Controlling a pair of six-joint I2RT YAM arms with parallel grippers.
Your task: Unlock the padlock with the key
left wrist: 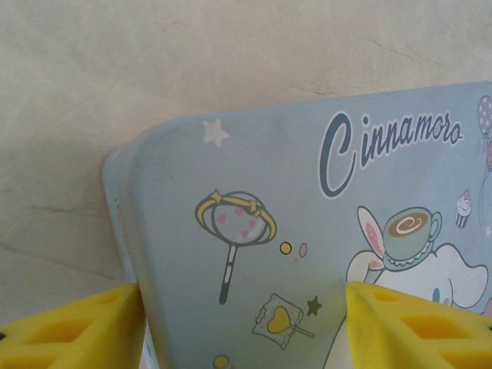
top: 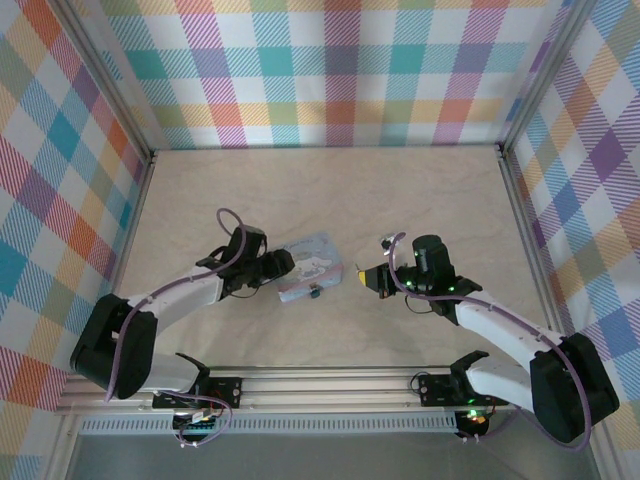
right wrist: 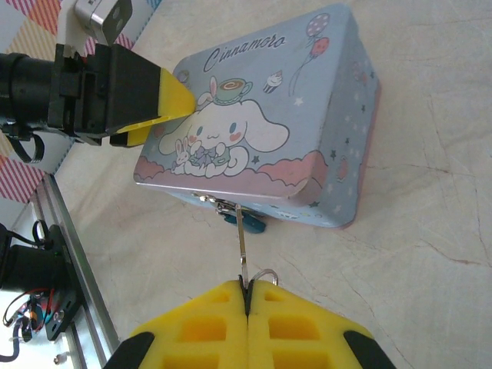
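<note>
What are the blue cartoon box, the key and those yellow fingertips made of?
The box: likely printed tin, smooth satin sheen, rolled edges. The key: bare silvery metal, thin and glinting. The fingertips: look like matte yellow plastic or foam with moulded hollows.

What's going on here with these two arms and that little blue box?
Two robot arms are working on a light-blue cartoon tin that has a tiny teal padlock on its front clasp. The right gripper is shut on a small key and points it at the padlock. The tip is still short of the lock, so it isn't in. The left gripper straddles a corner of the tin, apparently to steady it.
</note>
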